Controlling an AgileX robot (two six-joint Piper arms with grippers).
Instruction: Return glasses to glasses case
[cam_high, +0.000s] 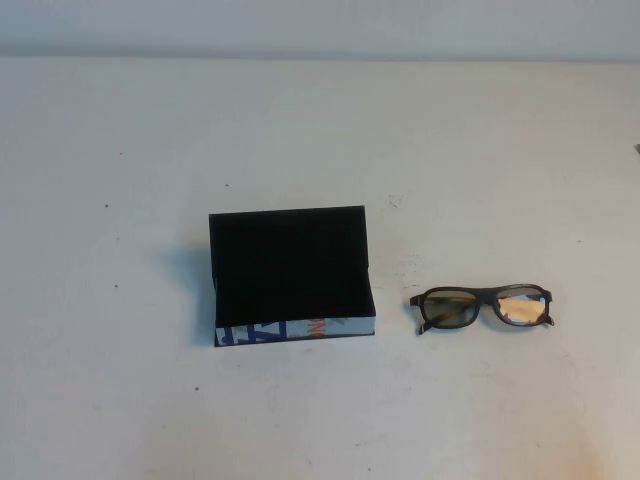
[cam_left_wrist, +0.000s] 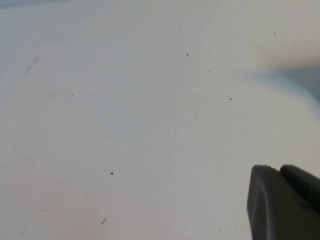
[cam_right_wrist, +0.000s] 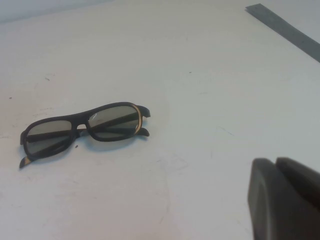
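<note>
The glasses (cam_high: 484, 308) lie folded on the counter (cam_high: 320, 140), just right of the open glasses case (cam_high: 292, 277). Both grippers hang away; jaws: cannot tell. Grab the frame's middle gently.

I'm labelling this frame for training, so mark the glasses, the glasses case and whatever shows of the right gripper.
glasses (cam_high: 484, 307): high view, on the bridge of the frame.
glasses case (cam_high: 295, 327): high view, on its white printed front edge.
right gripper (cam_right_wrist: 285, 200): right wrist view, on the dark finger at the picture's corner.
</note>
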